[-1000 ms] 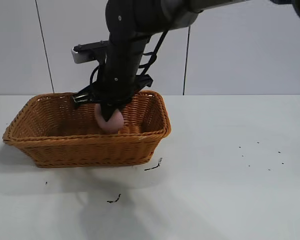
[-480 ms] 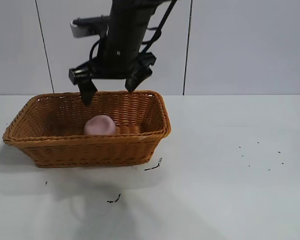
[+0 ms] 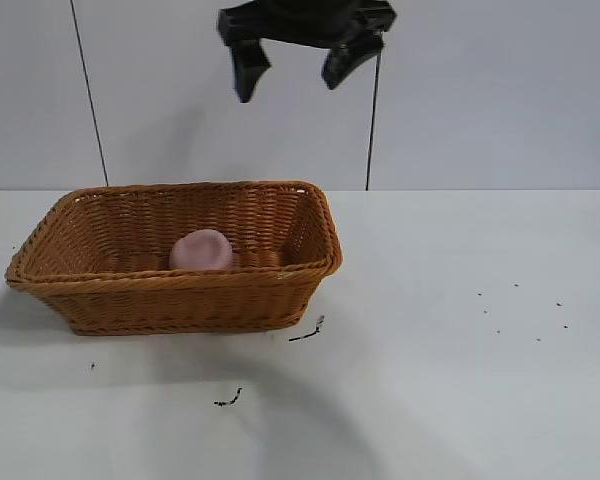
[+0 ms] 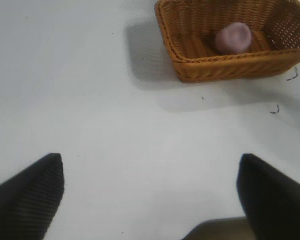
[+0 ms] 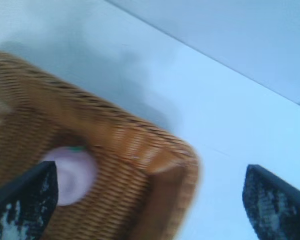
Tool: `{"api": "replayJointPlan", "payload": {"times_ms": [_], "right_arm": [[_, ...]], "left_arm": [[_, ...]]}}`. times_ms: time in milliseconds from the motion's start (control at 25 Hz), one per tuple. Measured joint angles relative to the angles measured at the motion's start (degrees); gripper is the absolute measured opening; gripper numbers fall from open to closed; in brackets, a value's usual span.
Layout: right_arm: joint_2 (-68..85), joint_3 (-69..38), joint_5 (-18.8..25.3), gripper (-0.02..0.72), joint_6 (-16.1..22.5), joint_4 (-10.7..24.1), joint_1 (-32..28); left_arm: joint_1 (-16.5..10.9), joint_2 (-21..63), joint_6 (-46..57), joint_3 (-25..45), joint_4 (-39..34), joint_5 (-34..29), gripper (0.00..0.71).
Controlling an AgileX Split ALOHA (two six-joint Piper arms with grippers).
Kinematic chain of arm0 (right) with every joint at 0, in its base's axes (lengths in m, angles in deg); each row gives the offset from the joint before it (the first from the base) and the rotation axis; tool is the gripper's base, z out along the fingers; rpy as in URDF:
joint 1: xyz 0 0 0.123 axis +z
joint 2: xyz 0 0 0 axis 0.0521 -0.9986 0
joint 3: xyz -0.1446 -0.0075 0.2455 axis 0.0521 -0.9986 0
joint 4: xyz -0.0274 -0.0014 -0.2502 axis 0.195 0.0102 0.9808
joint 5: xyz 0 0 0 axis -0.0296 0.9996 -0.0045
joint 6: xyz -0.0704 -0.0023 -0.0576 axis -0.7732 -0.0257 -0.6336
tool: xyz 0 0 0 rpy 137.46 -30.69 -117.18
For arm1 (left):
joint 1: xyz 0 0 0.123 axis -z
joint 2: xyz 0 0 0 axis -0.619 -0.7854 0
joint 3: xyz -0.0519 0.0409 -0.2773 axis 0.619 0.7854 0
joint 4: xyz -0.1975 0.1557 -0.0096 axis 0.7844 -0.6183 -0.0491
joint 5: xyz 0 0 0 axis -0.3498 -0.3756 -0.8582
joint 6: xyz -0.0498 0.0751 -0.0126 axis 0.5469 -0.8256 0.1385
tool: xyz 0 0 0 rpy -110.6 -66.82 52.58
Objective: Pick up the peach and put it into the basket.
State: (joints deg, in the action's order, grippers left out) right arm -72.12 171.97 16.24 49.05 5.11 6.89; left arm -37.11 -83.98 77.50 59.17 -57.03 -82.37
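Observation:
The peach (image 3: 202,250), a dusty-pink lump, lies inside the orange-brown wicker basket (image 3: 180,300) at the table's left. My right gripper (image 3: 295,70) is open and empty, high above the basket's right end, near the top of the exterior view. In the right wrist view the peach (image 5: 72,172) and the basket's corner (image 5: 140,145) lie below the open right gripper (image 5: 149,172). My left gripper (image 4: 150,165) is open and empty over bare table, well away from the basket (image 4: 225,67) and the peach (image 4: 233,37). It does not show in the exterior view.
Small black scraps (image 3: 306,333) lie on the white table just in front of the basket, more (image 3: 228,400) nearer the front, and dark specks (image 3: 520,310) at the right. A grey panelled wall stands behind.
My right gripper opened and let the peach go into the basket, then rose high and slightly right. The peach settled on the basket floor.

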Motion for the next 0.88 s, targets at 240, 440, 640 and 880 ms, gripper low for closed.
{"api": "replayJointPlan", "payload": {"times_ms": [240, 440, 640, 880], "right_arm": [[0.00, 0.00, 5.17, 0.689, 0.00, -1.78, -8.41], [0.00, 0.00, 10.05, 0.689, -1.29, -3.16, -8.67], [0.73, -0.92, 13.70, 0.689, -2.02, -3.22, -8.67], [10.90, -11.91, 13.75, 0.689, -2.03, -5.09, -8.67]], "left_arm": [[0.00, 0.00, 0.00, 0.00, 0.00, 0.00, 0.692], [0.00, 0.00, 0.00, 0.00, 0.00, 0.00, 0.692], [0.00, 0.00, 0.00, 0.00, 0.00, 0.00, 0.692], [0.00, 0.00, 0.00, 0.00, 0.00, 0.00, 0.692]]}}
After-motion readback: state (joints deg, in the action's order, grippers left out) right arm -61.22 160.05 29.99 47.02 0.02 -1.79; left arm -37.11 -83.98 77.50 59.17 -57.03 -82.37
